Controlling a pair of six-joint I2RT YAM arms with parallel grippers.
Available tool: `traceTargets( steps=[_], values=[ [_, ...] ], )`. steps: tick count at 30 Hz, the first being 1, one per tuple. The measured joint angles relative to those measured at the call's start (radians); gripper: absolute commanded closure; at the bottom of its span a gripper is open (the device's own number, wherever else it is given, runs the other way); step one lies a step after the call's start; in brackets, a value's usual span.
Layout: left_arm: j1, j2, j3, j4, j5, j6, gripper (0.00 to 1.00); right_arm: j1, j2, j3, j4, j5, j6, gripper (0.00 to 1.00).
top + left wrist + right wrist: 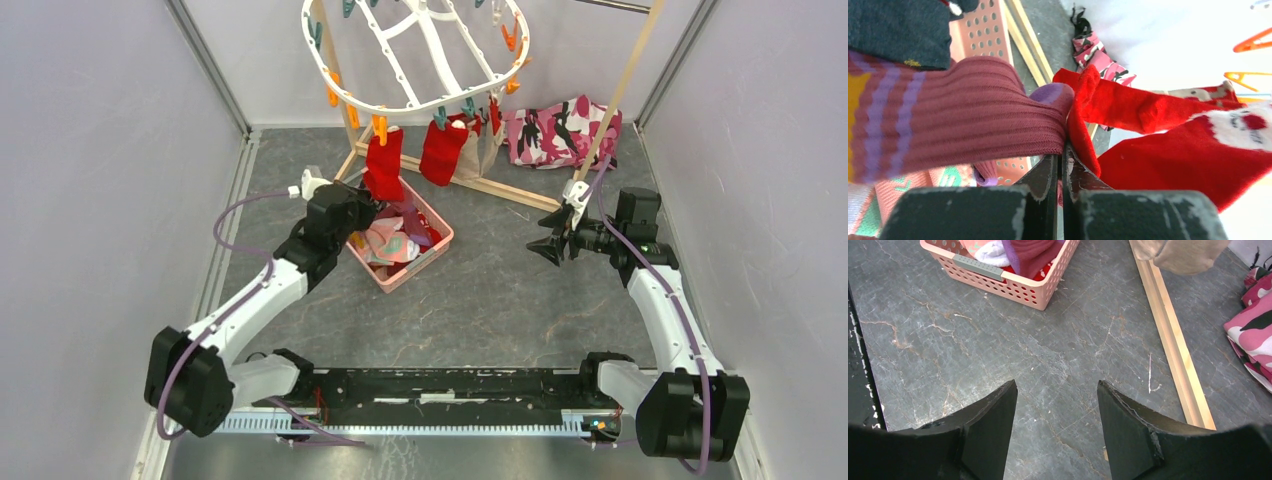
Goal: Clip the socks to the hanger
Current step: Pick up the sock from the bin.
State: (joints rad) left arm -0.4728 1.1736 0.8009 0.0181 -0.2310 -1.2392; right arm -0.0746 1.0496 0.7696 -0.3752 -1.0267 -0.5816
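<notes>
Left pincer [1063, 172] is pinched shut on a ribbed maroon sock [973, 120] at the far corner of the basket, just below the hanger's near rim. Your right pincer [1057, 390] hangs with its jaws spread and nothing between them, over bare tabletop [480, 290].

You are judged partway through. The white hanger [405, 108] carries socks along its near rim only. A plain red sock [383, 165] hangs beside a red-and-white sock [443, 148], with a beige sock [1188, 252] just behind them. A further red one may hang there too, but it is too hidden to confirm.

The pink basket [440, 245] holds a heap of socks waiting their turn, how many you cannot count. Several pegs [331, 90] on the frame grip nothing.

As for writing, nothing can be read. The grey plate [977, 267] on the basket's side shows no lettering. A tiny yellow mark [912, 62] on a dark sock and green shapes [950, 177] on a pink one are too small or too cropped to make out.
</notes>
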Motion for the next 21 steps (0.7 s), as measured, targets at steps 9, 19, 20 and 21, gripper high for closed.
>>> traceTargets(
  steps=[9,19,20,21],
  values=[
    [0.000,-0.151,-0.078,0.023,0.089,0.153,0.98,0.000,-0.003,0.000,-0.004,-0.037,-0.010,0.32],
    [0.000,-0.294,-0.129,-0.066,0.213,0.237,0.98,0.000,-0.004,-0.002,-0.008,-0.078,-0.027,0.31],
    [0.000,-0.303,-0.138,-0.064,0.243,0.253,0.98,0.000,-0.004,-0.002,-0.008,-0.082,-0.029,0.31],
    [0.000,-0.309,-0.143,-0.062,0.271,0.267,0.98,0.000,-0.004,-0.002,-0.008,-0.086,-0.030,0.31]
  ],
)
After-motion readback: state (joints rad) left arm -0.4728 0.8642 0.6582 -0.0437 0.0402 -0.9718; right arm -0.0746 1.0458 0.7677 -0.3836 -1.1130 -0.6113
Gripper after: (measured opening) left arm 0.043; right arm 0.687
